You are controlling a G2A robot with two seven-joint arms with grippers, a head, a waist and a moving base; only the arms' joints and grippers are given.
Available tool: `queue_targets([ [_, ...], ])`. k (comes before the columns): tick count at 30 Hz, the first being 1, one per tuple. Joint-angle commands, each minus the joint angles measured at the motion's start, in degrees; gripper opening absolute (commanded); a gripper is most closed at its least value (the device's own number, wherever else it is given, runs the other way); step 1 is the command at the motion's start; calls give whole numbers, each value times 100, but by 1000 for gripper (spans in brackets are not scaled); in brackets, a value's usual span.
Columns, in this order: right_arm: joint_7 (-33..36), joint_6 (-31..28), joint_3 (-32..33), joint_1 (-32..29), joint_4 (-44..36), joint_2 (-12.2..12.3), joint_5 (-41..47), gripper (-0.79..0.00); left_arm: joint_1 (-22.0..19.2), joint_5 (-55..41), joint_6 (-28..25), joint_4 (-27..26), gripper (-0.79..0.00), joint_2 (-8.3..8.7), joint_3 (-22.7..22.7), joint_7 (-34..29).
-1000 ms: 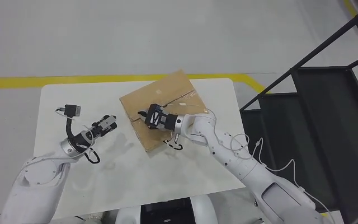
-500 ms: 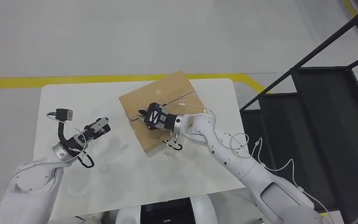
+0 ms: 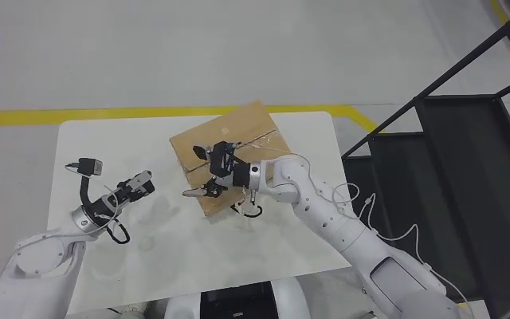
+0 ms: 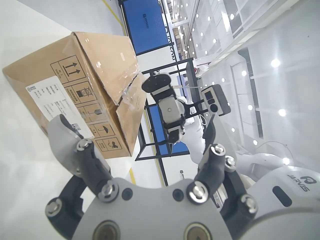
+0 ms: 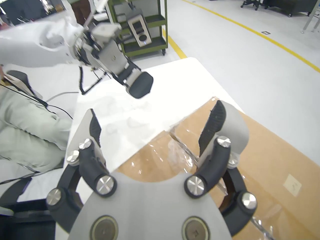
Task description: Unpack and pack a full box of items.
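A brown cardboard box (image 3: pixel 239 139) stands on the white table (image 3: pixel 159 239), its top flaps closed under crinkled clear tape. My right gripper (image 3: pixel 196 171) hovers over the box's corner nearest the left arm, open wide, with nothing between its fingers. In the right wrist view the right gripper (image 5: pixel 156 123) straddles the taped seam at the edge of the box (image 5: pixel 262 151). My left gripper (image 3: pixel 140 184) is off to the box's left above bare table, open and empty. In the left wrist view the left gripper (image 4: pixel 136 131) faces the labelled side of the box (image 4: pixel 75 81), with the right gripper (image 4: pixel 172 138) beyond it.
A black metal stair frame (image 3: pixel 446 159) stands just past the table's right side. A yellow floor line (image 3: pixel 96 116) runs behind the table. A black cable loop (image 3: pixel 249 209) hangs from the right arm by the box's near side. The table to the left and front of the box is bare.
The right gripper has spread its fingers wide and shifted to the box's left corner. The left gripper has drawn back, away from the box.
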Motion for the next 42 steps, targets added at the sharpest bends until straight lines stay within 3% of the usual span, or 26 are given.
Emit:
queue_targets([
  [1,30,52,151,61,-2,30,-77,0,-67,-43,128,-56,0,12,72,-337],
  [7,359,306,820,-139,-68,215,-265,0,-515,-157,317,-281,0,24,371,-1135],
  [10,840,348,1208,-291,-144,323,-84,0,-704,-176,436,-353,0,21,464,-1221],
  [15,1025,427,1767,-573,-429,460,79,0,-815,-204,500,-489,0,10,579,-1172],
  [18,1110,575,1910,-652,-704,516,-335,0,-850,-118,540,-538,0,5,639,-1086],
  [21,760,507,1868,-817,-1247,595,-1641,0,-883,183,624,-582,0,12,682,-1032],
  [24,288,441,1854,-1028,-1451,648,-2245,0,-877,193,602,-561,0,3,717,-890],
  [27,-48,443,1878,-1141,-1507,682,-2527,0,-973,305,616,-534,0,-9,900,-980],
  [38,-446,892,2594,-1686,-1932,836,-2759,0,-1648,415,1619,-17,0,-135,1670,-602],
  [40,-455,928,2735,-1810,-2053,865,-2766,0,-1750,346,1792,109,-71,-155,1723,-504],
  [42,-457,957,2855,-1921,-2163,888,-2737,0,-1826,263,1935,183,-231,-170,1758,-457],
])
